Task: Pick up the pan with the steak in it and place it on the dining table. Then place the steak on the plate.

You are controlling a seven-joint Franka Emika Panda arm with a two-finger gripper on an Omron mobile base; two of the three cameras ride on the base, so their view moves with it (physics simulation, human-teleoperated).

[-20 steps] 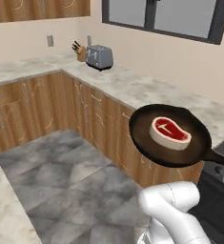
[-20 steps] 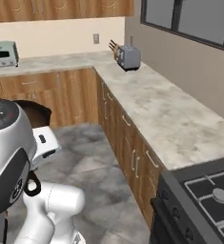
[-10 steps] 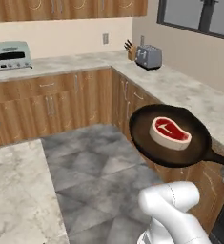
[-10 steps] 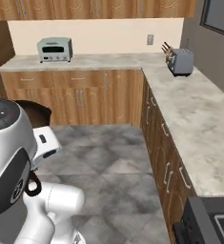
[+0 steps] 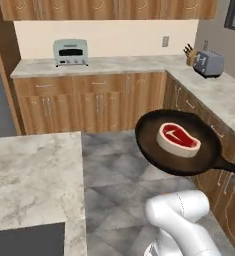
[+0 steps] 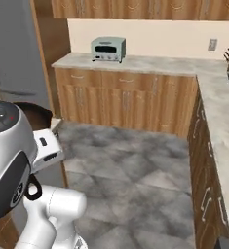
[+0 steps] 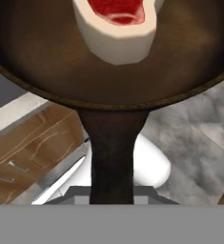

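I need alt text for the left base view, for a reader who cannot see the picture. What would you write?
A dark pan holding a raw steak hangs in the air above the grey kitchen floor, its handle pointing to the right edge. The dining table lies at lower left; a toaster oven stands on the far wall counter.

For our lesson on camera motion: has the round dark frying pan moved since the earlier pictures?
Yes. The round dark frying pan has swung left past the silver toaster, which was on its left before and is now on its right, as the robot turns.
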